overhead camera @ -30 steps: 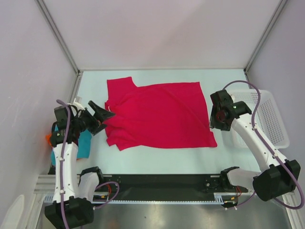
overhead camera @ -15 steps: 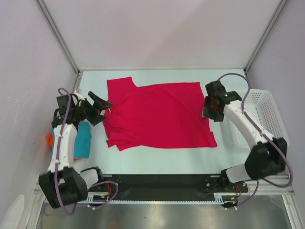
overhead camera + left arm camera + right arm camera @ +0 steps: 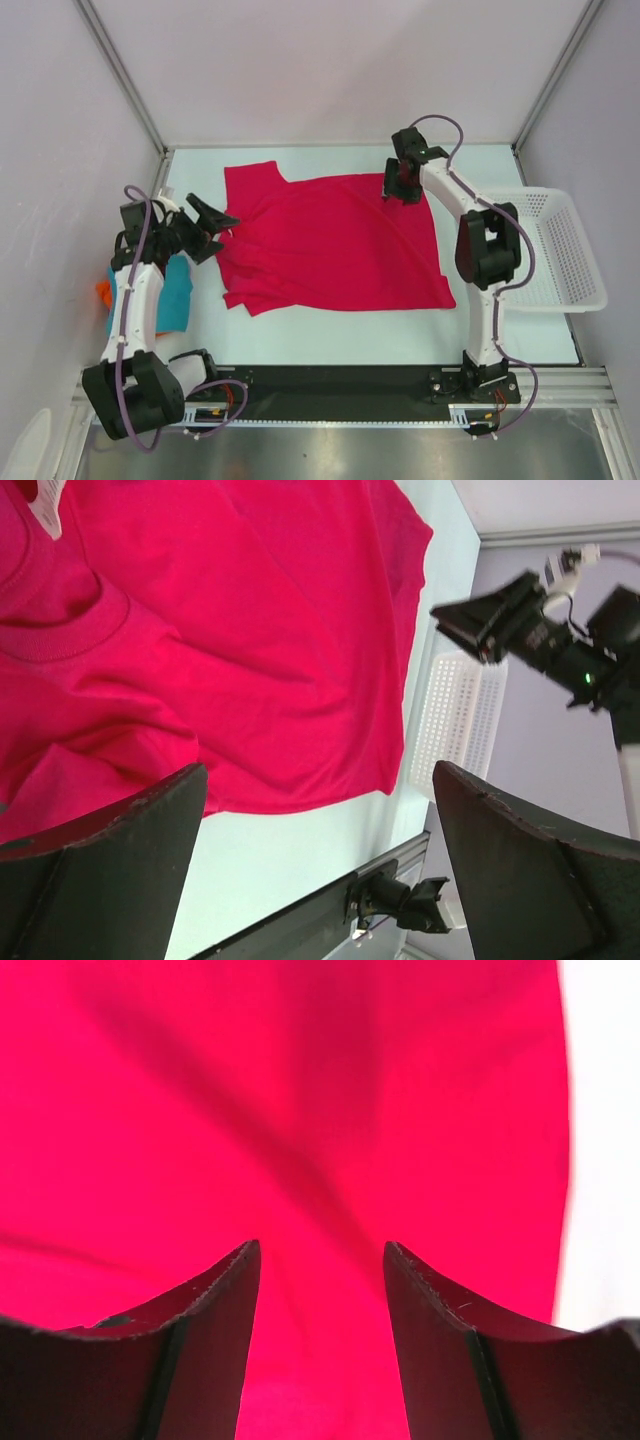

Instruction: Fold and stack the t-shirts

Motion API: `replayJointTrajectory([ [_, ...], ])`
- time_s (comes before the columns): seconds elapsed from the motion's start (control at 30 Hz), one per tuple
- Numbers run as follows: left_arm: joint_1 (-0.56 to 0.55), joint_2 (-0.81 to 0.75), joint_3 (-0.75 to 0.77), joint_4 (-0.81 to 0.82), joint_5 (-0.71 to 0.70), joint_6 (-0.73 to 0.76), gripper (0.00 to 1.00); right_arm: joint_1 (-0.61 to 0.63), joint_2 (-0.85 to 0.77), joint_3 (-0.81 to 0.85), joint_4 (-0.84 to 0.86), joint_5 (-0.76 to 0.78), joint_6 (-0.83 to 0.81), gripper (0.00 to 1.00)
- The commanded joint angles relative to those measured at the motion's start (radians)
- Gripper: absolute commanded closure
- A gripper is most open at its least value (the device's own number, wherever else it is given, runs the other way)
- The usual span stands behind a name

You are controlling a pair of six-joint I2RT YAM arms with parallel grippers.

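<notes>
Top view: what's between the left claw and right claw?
Only the crimson-pink t-shirt, spread from left claw to right claw; top view shows it.

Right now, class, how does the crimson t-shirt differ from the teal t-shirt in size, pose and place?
Size: the crimson t-shirt shows far more cloth than the teal t-shirt.
Pose: the crimson one lies spread open, rumpled on its left; the teal one is a compact bundle, partly behind the left arm.
Place: crimson covers the middle of the table; teal sits at its left edge.
Both are plain, single-coloured cloth.
</notes>
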Motion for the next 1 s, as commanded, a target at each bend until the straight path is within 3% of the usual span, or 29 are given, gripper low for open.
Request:
replayJointTrajectory([
  [0.0, -0.005, -0.080, -0.028, -0.063, 0.019, 0.063, 0.00, -0.010, 0.132, 0.154, 0.041, -0.020, 0.003, 0.42],
  [0.43, -0.005, -0.203, -0.078, -0.149, -0.063, 0.079, 0.00, -0.071, 0.422, 0.464, 0.018, 0.042, 0.025, 0.39],
  [0.63, -0.005, -0.227, -0.081, -0.194, -0.090, 0.094, 0.00, -0.085, 0.460, 0.458, 0.015, 0.232, 0.040, 0.39],
  [0.97, -0.005, -0.212, -0.055, -0.203, -0.101, 0.100, 0.00, -0.199, 0.526, 0.487, -0.017, 0.174, 0.074, 0.38],
])
